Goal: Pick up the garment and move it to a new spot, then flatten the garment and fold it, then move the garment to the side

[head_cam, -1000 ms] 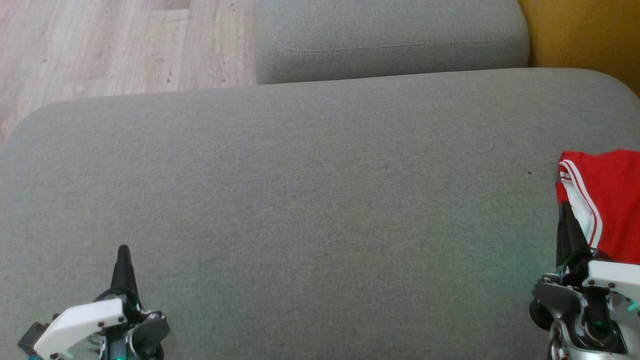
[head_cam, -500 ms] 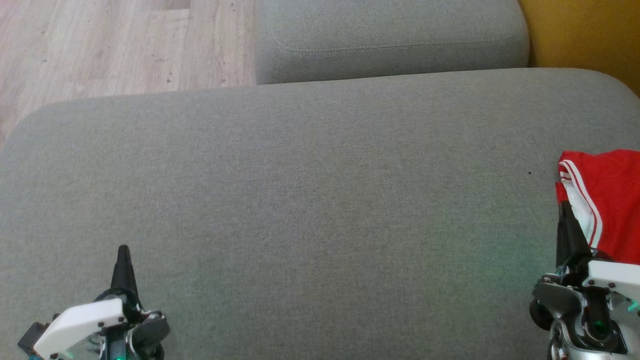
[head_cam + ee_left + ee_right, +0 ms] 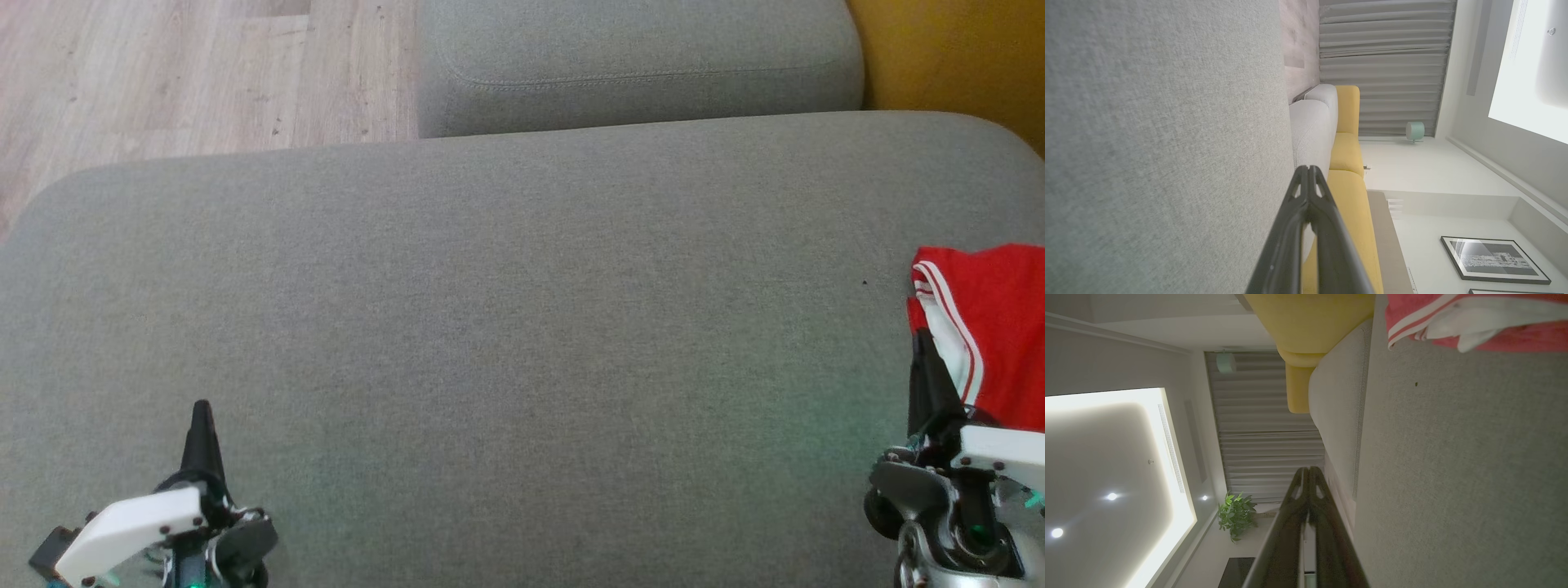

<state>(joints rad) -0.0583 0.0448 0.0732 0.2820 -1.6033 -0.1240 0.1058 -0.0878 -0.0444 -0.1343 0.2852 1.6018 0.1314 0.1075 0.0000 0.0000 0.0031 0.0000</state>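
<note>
The garment is red with white stripes and lies folded at the right edge of the grey cushion; its edge also shows in the right wrist view. My right gripper is shut and empty, its tip just left of the garment's near corner. Far to the left, near the cushion's front, my left gripper is shut and holds nothing. In the wrist views the left gripper and right gripper each have their fingers pressed together.
A second grey cushion sits behind the big one. Wood floor lies at the back left and a yellow seat at the back right. The wide middle of the grey cushion is bare fabric.
</note>
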